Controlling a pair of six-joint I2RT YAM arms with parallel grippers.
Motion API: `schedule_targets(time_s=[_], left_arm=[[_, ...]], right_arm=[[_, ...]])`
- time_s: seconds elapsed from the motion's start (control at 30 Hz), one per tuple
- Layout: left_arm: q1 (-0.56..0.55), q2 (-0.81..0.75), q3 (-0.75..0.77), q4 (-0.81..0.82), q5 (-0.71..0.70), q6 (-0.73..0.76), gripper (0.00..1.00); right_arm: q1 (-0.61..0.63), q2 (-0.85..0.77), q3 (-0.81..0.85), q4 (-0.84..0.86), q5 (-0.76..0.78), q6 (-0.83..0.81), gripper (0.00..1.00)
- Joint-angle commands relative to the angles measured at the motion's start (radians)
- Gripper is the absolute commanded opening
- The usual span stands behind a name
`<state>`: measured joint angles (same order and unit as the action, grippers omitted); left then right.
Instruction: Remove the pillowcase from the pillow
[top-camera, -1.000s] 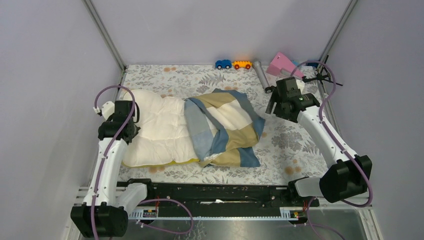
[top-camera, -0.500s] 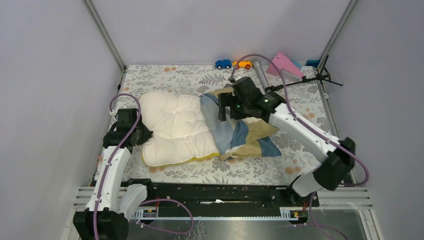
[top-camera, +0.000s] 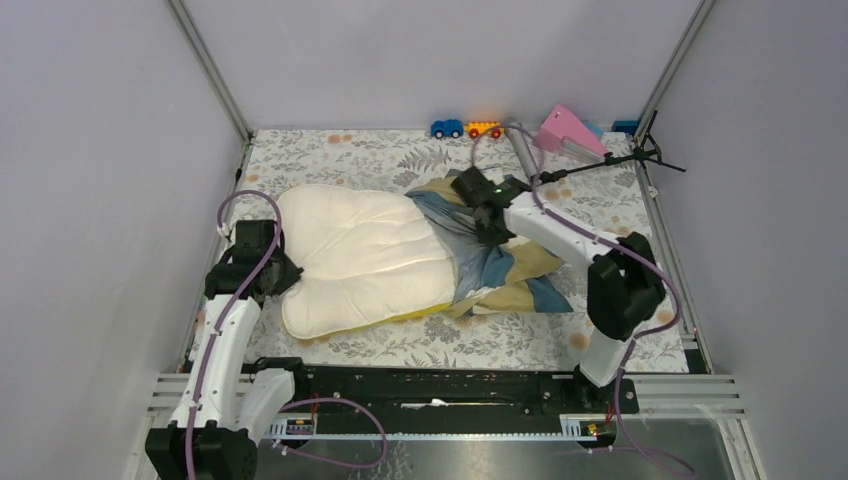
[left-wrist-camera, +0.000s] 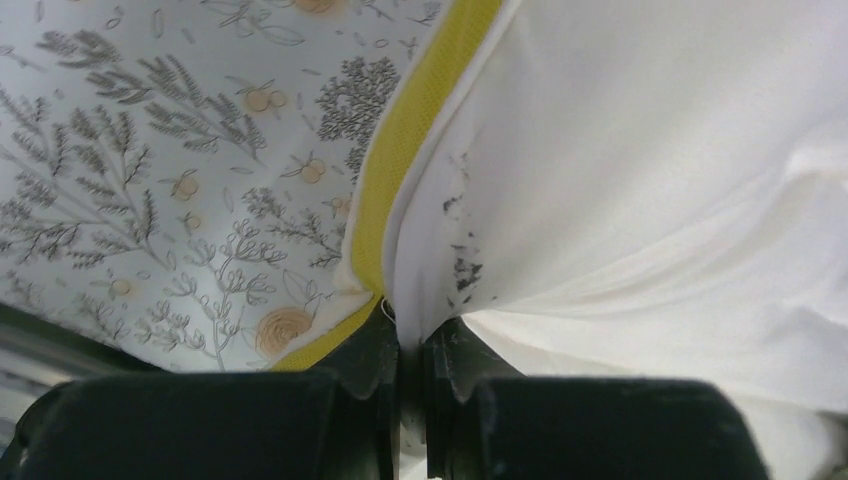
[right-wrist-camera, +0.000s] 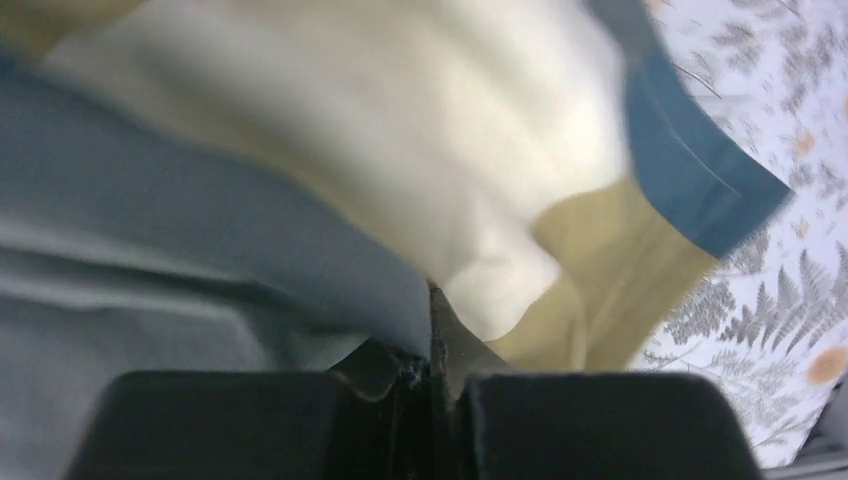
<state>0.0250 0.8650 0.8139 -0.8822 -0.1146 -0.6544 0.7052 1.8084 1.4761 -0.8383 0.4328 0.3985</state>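
Observation:
The cream-white pillow (top-camera: 360, 255) lies on the floral table cover, most of it bare. The patchwork pillowcase (top-camera: 505, 275) is bunched over its right end. My left gripper (top-camera: 278, 275) is shut on the pillow's left edge. In the left wrist view the white pillow (left-wrist-camera: 650, 180) and its yellow trim (left-wrist-camera: 400, 150) run into the left gripper (left-wrist-camera: 412, 335). My right gripper (top-camera: 490, 228) sits on top of the bunched cover. In the right wrist view the right gripper (right-wrist-camera: 432, 362) pinches a fold of the pillowcase (right-wrist-camera: 200, 250) where blue meets cream.
Along the back edge stand a blue toy car (top-camera: 447, 128), an orange toy car (top-camera: 484, 129), a grey cylinder (top-camera: 521, 148) and a pink wedge (top-camera: 566, 130). A black stand (top-camera: 640, 155) lies at the back right. The cage walls close in both sides.
My right arm moved a short way left and down onto the pillowcase and shut on it. The cover slid right, baring more pillow. My left gripper kept its hold.

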Motion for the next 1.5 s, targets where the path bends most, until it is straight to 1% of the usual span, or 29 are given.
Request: schedule_targets(time_s=[0.0,0.07,0.13,0.2,0.27,0.37,0.5,0.57,0.6,0.63,0.67,0.7,0.73,0.77,0.8,0.83,0.87,0.9,0.93,1.0,1.03,1.23,1.3,1.37,1.47], left_arm=[[0.003,0.001,0.101,-0.041,-0.235,-0.059,0.0],[0.003,0.016,0.141,-0.069,-0.335,-0.067,0.0],[-0.005,0.037,0.189,-0.097,-0.472,-0.057,0.0],[-0.019,0.058,0.232,-0.133,-0.607,-0.063,0.0],[-0.02,0.073,0.261,-0.15,-0.69,-0.06,0.0],[-0.02,0.09,0.28,-0.16,-0.718,-0.058,0.0],[-0.02,0.095,0.275,-0.16,-0.697,-0.065,0.0],[-0.02,0.088,0.269,-0.131,-0.639,-0.027,0.0],[-0.02,0.083,0.264,-0.11,-0.58,0.011,0.0],[-0.02,0.08,0.262,-0.092,-0.511,0.042,0.03],[-0.02,0.08,0.261,-0.081,-0.449,0.066,0.08],[-0.02,0.082,0.261,-0.073,-0.365,0.083,0.14],[-0.021,0.083,0.265,-0.067,-0.303,0.091,0.23],[-0.02,0.083,0.267,-0.06,-0.25,0.093,0.35],[-0.02,0.082,0.267,-0.051,-0.197,0.092,0.48],[-0.02,0.079,0.268,-0.04,-0.152,0.093,0.65],[-0.02,0.075,0.268,-0.029,-0.121,0.093,0.74],[-0.02,0.07,0.27,-0.018,-0.101,0.094,0.8],[-0.02,0.067,0.273,-0.008,-0.083,0.095,0.87],[-0.02,0.07,0.283,0.013,-0.044,0.109,0.98],[-0.02,0.077,0.294,0.021,-0.028,0.114,0.99],[-0.02,0.171,0.322,0.086,0.098,0.145,0.99],[-0.02,0.223,0.332,0.103,0.14,0.159,0.99],[-0.02,0.284,0.353,0.109,0.165,0.183,0.99],[-0.02,0.379,0.381,0.119,0.167,0.217,0.99]], right_arm=[[-0.215,-0.179,-0.114,-0.023,0.133,0.088,0.0],[-0.342,-0.238,-0.165,-0.012,0.122,0.116,0.0],[-0.454,-0.286,-0.206,0.0,0.109,0.12,0.01],[-0.511,-0.322,-0.233,-0.003,0.145,0.131,0.02],[-0.516,-0.352,-0.261,-0.003,0.153,0.155,0.03],[-0.518,-0.377,-0.298,0.013,0.149,0.168,0.03],[-0.518,-0.384,-0.281,0.013,0.149,0.155,0.01],[-0.518,-0.389,-0.265,0.036,0.055,0.118,0.0],[-0.518,-0.395,-0.265,0.064,-0.043,0.08,0.01],[-0.518,-0.402,-0.265,0.092,-0.19,0.031,0.04],[-0.517,-0.417,-0.273,0.13,-0.335,-0.005,0.07],[-0.514,-0.433,-0.289,0.166,-0.461,-0.007,0.12],[-0.512,-0.452,-0.312,0.202,-0.543,0.012,0.17],[-0.507,-0.473,-0.331,0.246,-0.597,0.029,0.23],[-0.501,-0.489,-0.347,0.269,-0.63,0.043,0.31],[-0.494,-0.499,-0.353,0.275,-0.642,0.048,0.41],[-0.486,-0.501,-0.347,0.271,-0.636,0.046,0.57],[-0.48,-0.498,-0.326,0.258,-0.627,0.033,0.77],[-0.471,-0.491,-0.305,0.241,-0.613,0.018,0.86],[-0.453,-0.475,-0.253,0.206,-0.575,-0.017,0.97],[-0.442,-0.466,-0.224,0.192,-0.557,-0.031,0.99],[-0.326,-0.387,-0.028,0.155,-0.461,-0.105,1.0],[-0.285,-0.33,0.052,0.136,-0.427,-0.148,1.0],[-0.26,-0.235,0.141,0.105,-0.393,-0.195,1.0],[-0.247,-0.108,0.275,0.073,-0.4,-0.248,1.0]])
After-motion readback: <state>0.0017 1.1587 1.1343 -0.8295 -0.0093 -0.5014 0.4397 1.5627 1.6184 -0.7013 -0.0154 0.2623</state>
